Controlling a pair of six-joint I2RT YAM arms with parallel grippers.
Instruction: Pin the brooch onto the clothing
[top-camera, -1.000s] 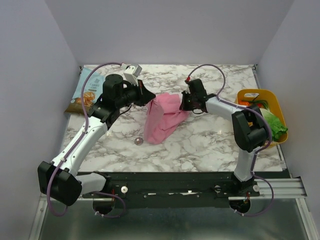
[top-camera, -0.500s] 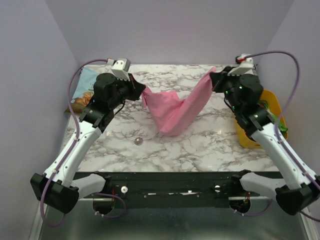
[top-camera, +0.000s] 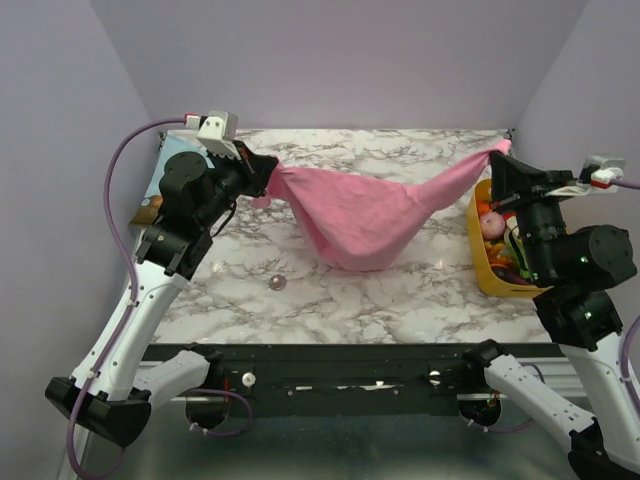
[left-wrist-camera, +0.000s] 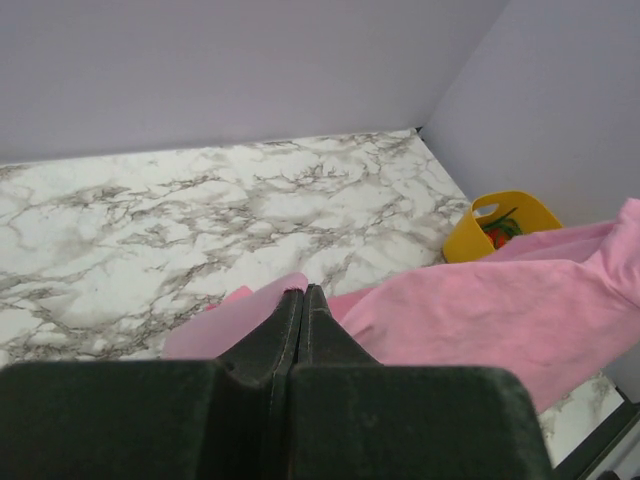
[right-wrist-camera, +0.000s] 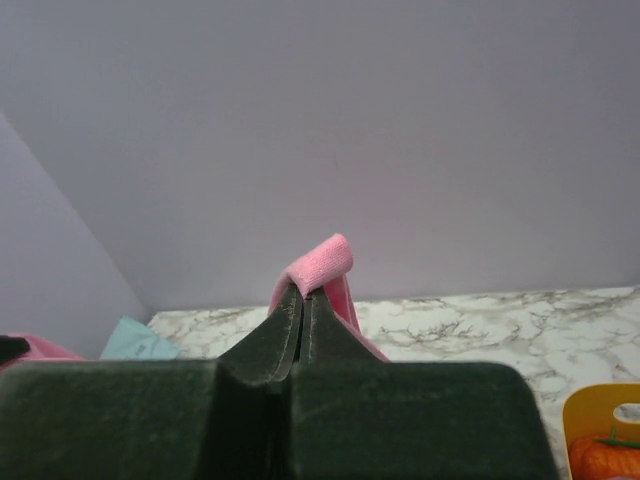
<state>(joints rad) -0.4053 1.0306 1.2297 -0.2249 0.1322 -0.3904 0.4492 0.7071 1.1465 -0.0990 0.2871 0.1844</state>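
1. A white marble-patterned tabletop (top-camera: 400, 300) with grey veins fills the middle of the overhead view. Plain pale lilac walls (top-camera: 330, 60) box it in on the left, far and right sides.
2. A black rail (top-camera: 340, 365) runs along the near edge, where the two robot arms are bolted.
3. A yellow basket (top-camera: 478, 250) of fruit and vegetables sits at the right edge of the tabletop. A snack bag (top-camera: 148, 208) lies at the far left, mostly hidden behind the left arm.
4. The pink shirt (top-camera: 360, 215) hangs between the arms like a hammock, its lowest fold sagging over the centre of the tabletop. Whether that fold touches the surface cannot be told.
5. The left tool (top-camera: 272, 180) is closed, pinching one end of the shirt at the far left. The right tool (top-camera: 497, 160) is closed, pinching the other end at the far right, over the basket.
6. The brooch (top-camera: 277, 283), a tiny round disc, lies on bare tabletop, nearer and to the left of the sagging fold, apart from the fabric and both tools.
7. One second earlier the shirt was a bunched heap at the centre, with both tools close together on it. The arms have since swung up and outward, stretching it wide. The brooch lies in the same spot.
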